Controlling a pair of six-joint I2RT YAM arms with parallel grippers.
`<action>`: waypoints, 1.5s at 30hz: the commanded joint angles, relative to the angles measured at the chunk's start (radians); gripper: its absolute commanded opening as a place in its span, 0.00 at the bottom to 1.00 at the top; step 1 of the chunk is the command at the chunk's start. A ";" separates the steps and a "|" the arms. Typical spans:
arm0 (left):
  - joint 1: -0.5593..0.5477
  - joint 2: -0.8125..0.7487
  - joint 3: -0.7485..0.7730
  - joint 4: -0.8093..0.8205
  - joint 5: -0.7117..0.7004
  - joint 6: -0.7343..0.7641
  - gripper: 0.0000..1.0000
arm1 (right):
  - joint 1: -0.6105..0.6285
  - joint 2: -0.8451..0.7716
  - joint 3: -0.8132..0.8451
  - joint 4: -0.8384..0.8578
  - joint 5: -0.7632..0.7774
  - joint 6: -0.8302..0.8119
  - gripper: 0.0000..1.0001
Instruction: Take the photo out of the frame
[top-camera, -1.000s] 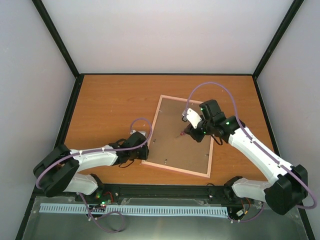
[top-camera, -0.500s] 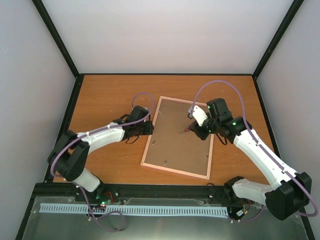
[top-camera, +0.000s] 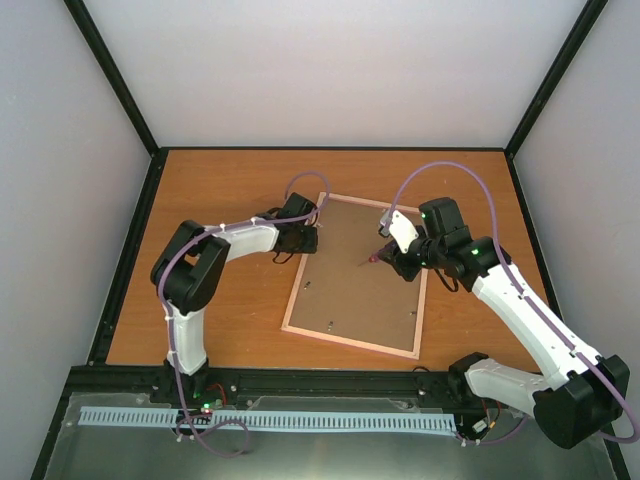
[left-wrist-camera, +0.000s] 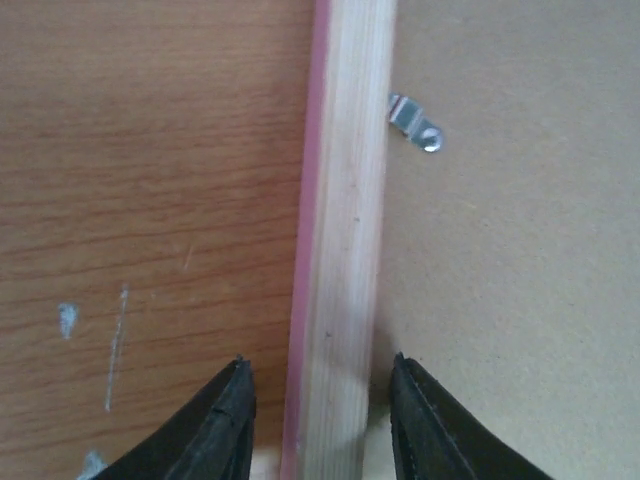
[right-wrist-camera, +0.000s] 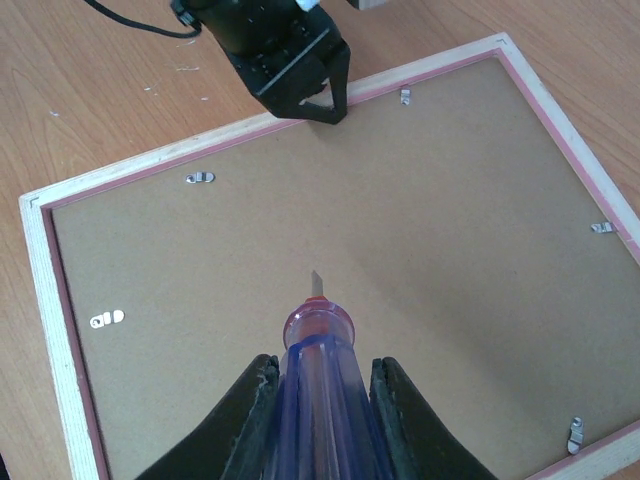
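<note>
The frame (top-camera: 300, 285) lies face down on the table, its brown hardboard back (top-camera: 350, 300) up inside pale wood edging. The photo is hidden under that panel. My left gripper (top-camera: 308, 238) is open, its jaws straddling the frame's left rail (left-wrist-camera: 340, 250) near the far corner, apart from it on both sides (left-wrist-camera: 318, 375). It also shows in the right wrist view (right-wrist-camera: 325, 105). My right gripper (top-camera: 385, 255) is shut on a purple-handled screwdriver (right-wrist-camera: 318, 330), its tip pointing down over the middle of the back panel (right-wrist-camera: 420, 220).
Small metal turn clips hold the panel: one by the left rail (left-wrist-camera: 412, 120), others along the edges (right-wrist-camera: 200, 178) (right-wrist-camera: 405, 96) (right-wrist-camera: 602, 228) (right-wrist-camera: 575, 432). A hanger (right-wrist-camera: 105, 320) sits near one short side. Black posts and grey walls bound the wooden table (top-camera: 220, 190).
My left arm has swung from the near part of the frame's left rail to its far part. My right gripper has drawn slightly right with the screwdriver.
</note>
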 joint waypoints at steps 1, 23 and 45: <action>0.015 0.055 0.056 -0.059 -0.040 0.005 0.36 | -0.009 -0.007 -0.001 0.022 -0.028 0.014 0.03; 0.014 -0.283 -0.409 0.049 -0.064 -0.109 0.01 | 0.013 0.300 0.205 0.103 -0.199 0.065 0.03; 0.014 -0.332 -0.491 0.185 0.049 -0.116 0.01 | 0.129 0.765 0.579 0.086 -0.266 0.209 0.03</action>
